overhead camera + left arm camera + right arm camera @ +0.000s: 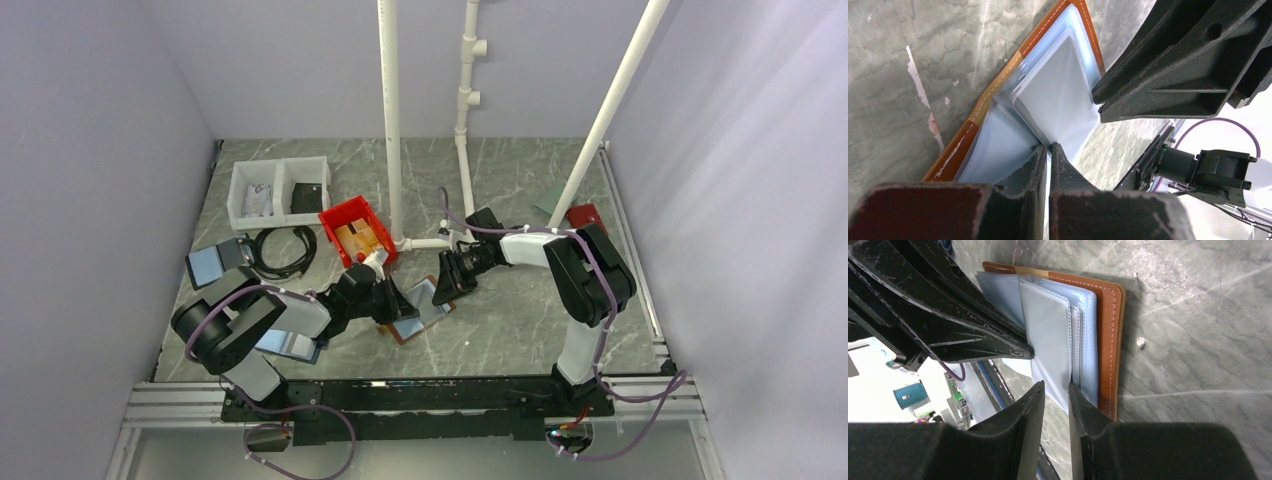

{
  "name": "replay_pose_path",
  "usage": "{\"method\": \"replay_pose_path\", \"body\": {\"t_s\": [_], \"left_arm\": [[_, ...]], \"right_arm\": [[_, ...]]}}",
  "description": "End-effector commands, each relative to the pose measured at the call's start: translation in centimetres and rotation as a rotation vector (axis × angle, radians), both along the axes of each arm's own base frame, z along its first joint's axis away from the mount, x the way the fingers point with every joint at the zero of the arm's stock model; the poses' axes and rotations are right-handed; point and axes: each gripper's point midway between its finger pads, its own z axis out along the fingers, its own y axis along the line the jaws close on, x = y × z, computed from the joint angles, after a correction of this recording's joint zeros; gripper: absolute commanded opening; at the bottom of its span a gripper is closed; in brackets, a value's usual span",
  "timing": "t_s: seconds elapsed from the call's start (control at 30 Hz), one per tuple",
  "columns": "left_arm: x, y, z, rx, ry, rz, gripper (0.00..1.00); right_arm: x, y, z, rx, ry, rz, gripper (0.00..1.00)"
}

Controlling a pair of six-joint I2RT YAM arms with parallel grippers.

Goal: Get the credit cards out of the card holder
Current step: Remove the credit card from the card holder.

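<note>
Pinches with the left pincer [1048, 150], fingers all but closed, the near corner of a thin pale plastic sleeve [1058, 100]; cannot tell of any card inside that leaf. Meets the right pincer [1055, 390] just to the right of those tips, narrowly parted, straddling a neighbouring edge of the same leaf without visibly clamping it. Finds the card holder [425, 305] lying open directly beneath and ahead of both pincers, brown cover down, sleeves fanned up off it, stitched long edge running forward from the left tips and slanting to their right. Puts both arms about equally near, the left alone with a hold. Calls, by judgement, for a draw along that long edge, back toward the left wrist, with the right pincer pinning the leaf. Rests on a smooth grey marbled table [520, 320], likely slippery under the cover. Leaves more room on the right pincer's outer side; crowds the space just beyond the left pincer with a red bin [357, 228], white pipes [392, 120] and, further to its left, a coiled cable [285, 250].
</note>
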Motion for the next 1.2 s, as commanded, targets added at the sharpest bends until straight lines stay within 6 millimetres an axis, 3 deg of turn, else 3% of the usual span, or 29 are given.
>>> {"method": "replay_pose_path", "body": {"t_s": [0.0, 0.13, 0.3, 0.8, 1.17], "left_arm": [[-1.4, -1.6, 0.3, -0.051, 0.011, -0.092, 0.07], [-1.5, -1.6, 0.0, -0.048, 0.017, -0.09, 0.08], [-1.4, -1.8, 0.6, -0.068, 0.011, -0.09, 0.19], [-0.6, -0.7, 2.7, -0.109, -0.005, 0.026, 0.68], [0.8, 0.9, 4.4, -0.174, -0.014, 0.201, 0.71]], "right_arm": [[0.4, 1.8, 0.7, 0.059, -0.042, 0.042, 0.26], [-0.1, 2.3, 2.1, 0.131, -0.031, 0.07, 0.16], [-0.4, 2.7, 3.4, 0.19, -0.036, 0.096, 0.05], [-1.0, 3.1, 4.8, 0.261, -0.02, 0.131, 0.01], [-1.9, 3.7, 5.4, 0.295, 0.003, 0.165, 0.01]]}}
